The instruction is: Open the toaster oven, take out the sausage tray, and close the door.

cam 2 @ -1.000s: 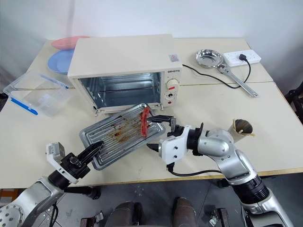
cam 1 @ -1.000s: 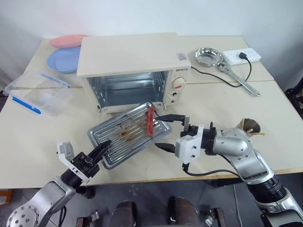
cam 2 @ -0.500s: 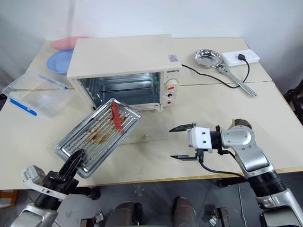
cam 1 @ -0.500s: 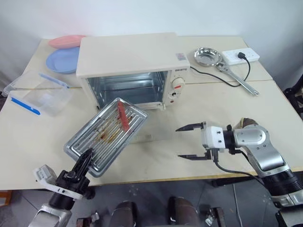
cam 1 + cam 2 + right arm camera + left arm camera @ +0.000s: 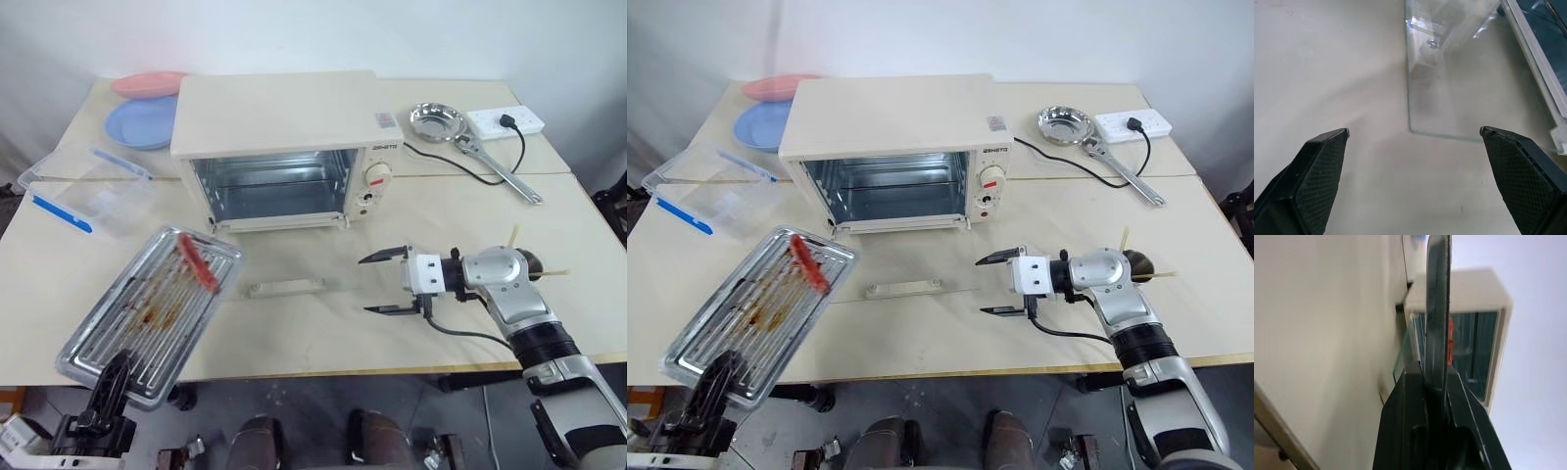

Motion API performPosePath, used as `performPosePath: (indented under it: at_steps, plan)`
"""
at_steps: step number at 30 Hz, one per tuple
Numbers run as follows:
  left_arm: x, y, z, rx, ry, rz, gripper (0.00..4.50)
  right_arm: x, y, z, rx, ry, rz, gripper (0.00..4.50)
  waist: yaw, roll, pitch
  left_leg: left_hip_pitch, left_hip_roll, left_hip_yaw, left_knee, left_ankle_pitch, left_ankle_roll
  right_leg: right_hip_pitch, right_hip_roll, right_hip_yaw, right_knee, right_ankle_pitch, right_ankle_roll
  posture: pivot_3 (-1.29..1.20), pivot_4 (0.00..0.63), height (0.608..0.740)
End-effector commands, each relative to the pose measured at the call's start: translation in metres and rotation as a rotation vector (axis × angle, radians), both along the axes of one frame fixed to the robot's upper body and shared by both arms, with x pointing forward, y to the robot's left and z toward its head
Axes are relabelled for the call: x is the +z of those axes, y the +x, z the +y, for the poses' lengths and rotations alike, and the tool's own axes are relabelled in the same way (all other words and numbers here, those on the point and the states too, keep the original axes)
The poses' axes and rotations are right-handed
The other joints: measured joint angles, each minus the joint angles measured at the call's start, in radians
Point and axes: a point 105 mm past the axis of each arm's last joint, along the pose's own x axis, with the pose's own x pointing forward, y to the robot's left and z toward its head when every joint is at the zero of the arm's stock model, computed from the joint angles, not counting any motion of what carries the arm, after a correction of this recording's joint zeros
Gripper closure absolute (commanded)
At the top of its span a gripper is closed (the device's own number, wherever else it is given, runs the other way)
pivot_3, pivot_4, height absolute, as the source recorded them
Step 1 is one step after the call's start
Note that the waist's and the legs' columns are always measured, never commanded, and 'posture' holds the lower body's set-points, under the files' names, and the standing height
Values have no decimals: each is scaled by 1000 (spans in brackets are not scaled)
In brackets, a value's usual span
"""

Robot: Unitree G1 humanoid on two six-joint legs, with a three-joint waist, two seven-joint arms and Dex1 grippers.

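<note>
The near short edge of the sausage tray [image 5: 147,308] is pinched in the shut left gripper [image 5: 110,387], overhanging the near-left table [image 5: 470,215] edge; tilt could roll the sausage [image 5: 196,260] off. Right gripper [image 5: 384,285] wide open, empty, beside the flat door [image 5: 286,288] before the toaster oven [image 5: 284,147].

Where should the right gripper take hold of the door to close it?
Grip the cream bar handle at the free front edge of the door, which lies flat open on the table. The open right gripper probably does best coming in low from its own side, hooking under that edge and swinging it up toward the toaster oven.
</note>
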Motion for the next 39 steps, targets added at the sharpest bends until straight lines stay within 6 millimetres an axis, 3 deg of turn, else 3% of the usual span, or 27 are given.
performPosePath:
  at_steps: [1,4,11,17,25,27,39]
  plan:
    - [9,-14,16,140,-10,-77,4500,-18,1,3,-8,7,49,15,-1,-2,-1,0,2,0,3,-3,0,1,2,1,0,0,0,0,150,740]
    - [9,-18,25,213,-17,-88,4500,-24,3,7,-13,22,58,609,-3,-8,-5,0,3,0,3,-4,1,2,3,2,-3,0,0,0,150,740]
    - [2,-25,31,288,-34,-65,4500,-34,1,5,17,-8,60,2969,7,-5,-3,2,4,1,3,-5,1,2,5,3,-3,0,-1,0,150,740]
    - [-2,-28,30,310,-46,-53,4500,-31,6,9,10,16,61,3990,-9,-2,-3,3,9,1,3,-5,1,2,9,4,-3,2,-10,0,150,740]
    - [-2,-26,29,310,-48,-58,4500,-36,-10,-17,72,-56,159,4072,14,5,-3,2,8,1,3,-5,0,1,10,6,-5,2,-11,0,150,740]
    - [-2,-25,29,305,-47,-58,4500,-32,-5,-14,59,-40,141,4457,15,3,-4,2,8,2,3,-5,0,1,10,6,-6,2,-11,0,150,740]
    - [-6,-21,30,281,-51,-54,4500,-3,-2,14,139,18,80,4485,0,4,-4,3,14,4,4,-7,-1,-1,14,6,-6,2,-13,0,150,740]
